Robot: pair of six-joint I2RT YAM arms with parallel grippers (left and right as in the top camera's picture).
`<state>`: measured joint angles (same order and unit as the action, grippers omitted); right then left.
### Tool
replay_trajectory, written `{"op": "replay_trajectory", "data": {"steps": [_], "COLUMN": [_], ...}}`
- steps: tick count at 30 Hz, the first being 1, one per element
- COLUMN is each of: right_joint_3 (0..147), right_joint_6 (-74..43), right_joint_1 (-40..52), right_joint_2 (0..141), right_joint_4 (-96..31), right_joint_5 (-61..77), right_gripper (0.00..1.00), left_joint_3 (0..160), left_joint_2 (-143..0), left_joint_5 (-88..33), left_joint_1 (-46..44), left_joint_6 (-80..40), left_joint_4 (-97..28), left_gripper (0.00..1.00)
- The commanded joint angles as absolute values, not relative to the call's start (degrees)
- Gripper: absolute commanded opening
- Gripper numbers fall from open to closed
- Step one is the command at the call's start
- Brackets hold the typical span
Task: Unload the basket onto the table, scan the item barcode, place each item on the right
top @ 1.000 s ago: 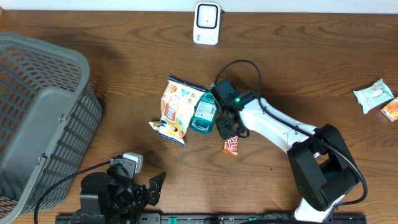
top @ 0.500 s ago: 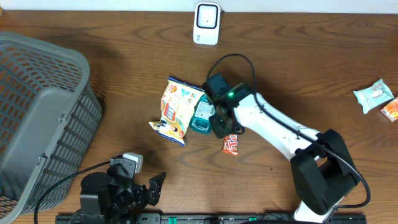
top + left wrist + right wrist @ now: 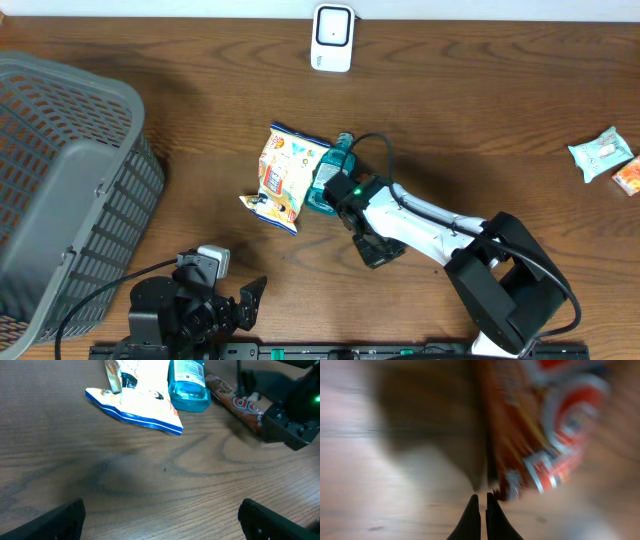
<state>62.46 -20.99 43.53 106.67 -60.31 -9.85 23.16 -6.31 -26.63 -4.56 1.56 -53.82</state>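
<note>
Candy bar (image 3: 235, 401) in a red wrapper lies flat on the wooden surface (image 3: 500, 100), just beside the teal bottle (image 3: 330, 180), on the bottle's right and nearer the robot. In the overhead view the right arm's head covers it. The left wrist view shows it plainly, lying at an angle close to the bottle's base.

The right tool (image 3: 482, 496) is clenched, its two tips pressed together with nothing between them. They are low over the wood, right at the near end of the wrapper, and the blur hides whether they touch it. The left tool (image 3: 161, 510) is spread wide and holds nothing, well apart from the bottle on the robot's side.

The bar is probably light and fairly stiff along its length. Its glossy film looks slippery, and the crimped ends look thin and floppy. Pinching an end would likely let the bar swing or slip. A better hold is across the narrow width near the middle, squeezed gently so the filling does not crush, with the printed code left uncovered.

The white scanner (image 3: 332, 37) stands well beyond the bottle on its far side. A chip bag (image 3: 285, 175) touches the bottle's left.
</note>
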Motion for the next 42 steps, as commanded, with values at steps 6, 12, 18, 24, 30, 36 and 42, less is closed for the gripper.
{"op": "replay_trajectory", "data": {"steps": [6,12,18,24,30,36,42], "right_joint_3": [65.67,71.77,71.20,67.02,62.72,56.86,51.86], "right_joint_6": [-27.31,-23.44,-18.17,-13.56,-12.23,-11.05,-9.06], "right_joint_1": [43.07,43.09,43.11,43.16,42.15,40.42,38.96], "right_joint_2": [105.62,105.62,105.69,105.78,105.86,106.21,106.30], "right_joint_4": [-62.22,-62.19,-54.74,-45.32,-37.52,-32.27,-32.77], "right_joint_5": [-23.92,-23.59,-19.86,-19.59,-22.35,-22.15,-16.99], "right_gripper": [0.02,0.39,0.66,0.66,0.63,0.52,0.37], "left_joint_3": [23.68,23.68,23.68,23.68,23.68,23.68,23.68], "left_joint_2": [-6.07,-6.07,-6.07,-6.07,-6.07,-6.07,-6.07], "left_joint_5": [-26.35,-26.35,-26.35,-26.35,-26.35,-26.35,-26.35], "left_joint_1": [-4.47,-4.47,-4.47,-4.47,-4.47,-4.47,-4.47], "left_joint_6": [2.13,2.13,2.13,2.13,2.13,2.13,2.13], "left_joint_4": [-53.95,-53.95,-53.95,-53.98,-53.95,-53.98,-53.98], "left_gripper": [0.98,0.98,0.98,0.98,0.98,0.98,0.98]}}
